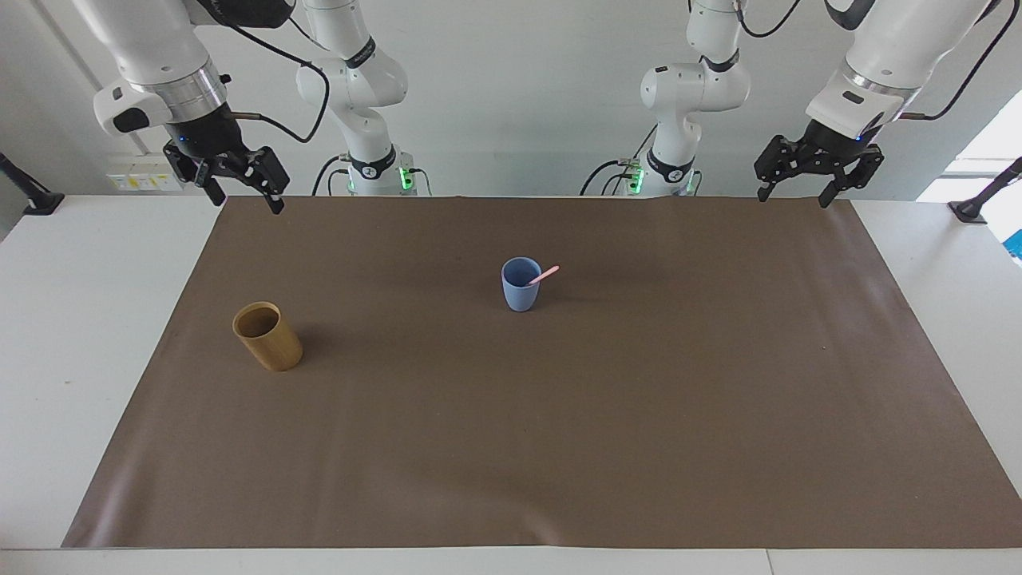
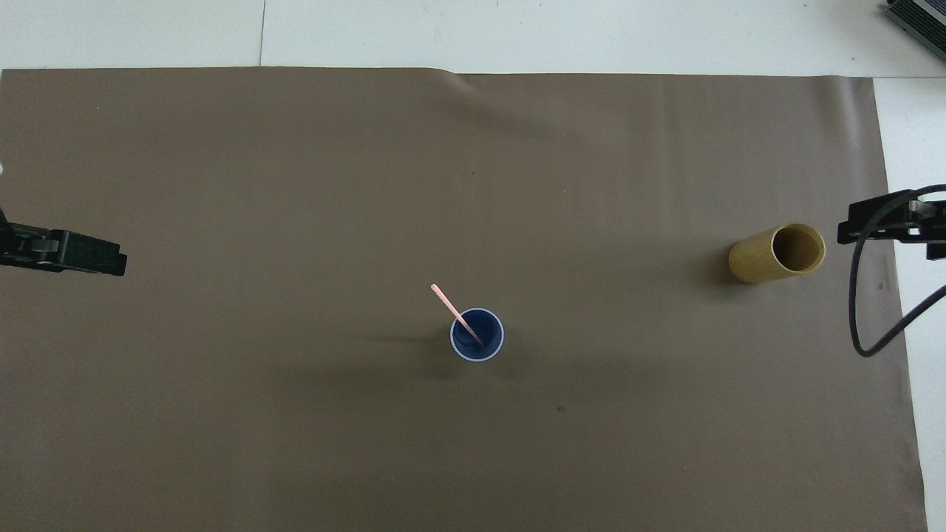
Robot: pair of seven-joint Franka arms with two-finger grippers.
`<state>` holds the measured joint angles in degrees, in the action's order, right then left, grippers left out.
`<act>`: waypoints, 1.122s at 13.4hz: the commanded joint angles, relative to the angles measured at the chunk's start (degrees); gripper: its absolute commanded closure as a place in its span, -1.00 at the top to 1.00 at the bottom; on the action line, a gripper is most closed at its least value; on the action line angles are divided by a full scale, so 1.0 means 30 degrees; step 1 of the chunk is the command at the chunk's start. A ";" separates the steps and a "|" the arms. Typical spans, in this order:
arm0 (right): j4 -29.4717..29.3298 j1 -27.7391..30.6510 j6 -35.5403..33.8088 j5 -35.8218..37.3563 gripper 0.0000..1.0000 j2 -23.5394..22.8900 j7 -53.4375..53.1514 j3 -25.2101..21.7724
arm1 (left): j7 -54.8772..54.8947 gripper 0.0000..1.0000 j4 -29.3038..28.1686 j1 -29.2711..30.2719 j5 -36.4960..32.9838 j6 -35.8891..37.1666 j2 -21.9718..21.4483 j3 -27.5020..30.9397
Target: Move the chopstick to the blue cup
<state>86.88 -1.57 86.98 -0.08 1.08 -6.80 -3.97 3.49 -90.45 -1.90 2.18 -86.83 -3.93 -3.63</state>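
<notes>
A pink chopstick (image 1: 544,276) stands tilted inside the blue cup (image 1: 520,294), its lower end in the bowl and its upper end leaning out over the rim toward the left arm's end of the table; from overhead the chopstick (image 2: 457,314) crosses the rim of the cup (image 2: 477,335) and sticks out past it. The cup sits upright near the middle of the brown mat (image 1: 559,415). A tan cup (image 1: 267,335) stands well apart from it, toward the right arm's end of the table and a little farther from the robots, with nothing showing inside it in the overhead view (image 2: 776,254). The right gripper (image 1: 243,192) hangs raised over the mat at its own end, its jaws apart and holding nothing; overhead, only its tip (image 2: 887,222) shows just beside the tan cup. The left gripper (image 1: 798,192) hangs raised over the mat at the other end, jaws likewise apart and empty, with its tip (image 2: 74,253) at the edge of the overhead view. Both arms are well clear of the blue cup.
</notes>
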 commanded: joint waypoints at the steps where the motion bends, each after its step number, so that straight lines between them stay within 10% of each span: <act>1: -0.0191 0.0141 -0.1742 0.0582 1.00 0.0807 0.1155 0.0208 | -0.0020 1.00 -0.0084 0.0282 -0.0347 0.0494 -0.0241 -0.0166; 15: 0.2066 -0.0063 -0.0985 0.0846 1.00 0.2335 0.1624 0.0385 | -0.0197 1.00 -0.0143 0.0370 -0.0288 0.0555 -0.0271 -0.0049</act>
<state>91.41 -1.92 83.52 1.46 6.67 -2.85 -2.97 3.42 -90.45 -1.84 2.18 -85.73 -3.93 -3.19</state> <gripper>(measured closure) 0.000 0.000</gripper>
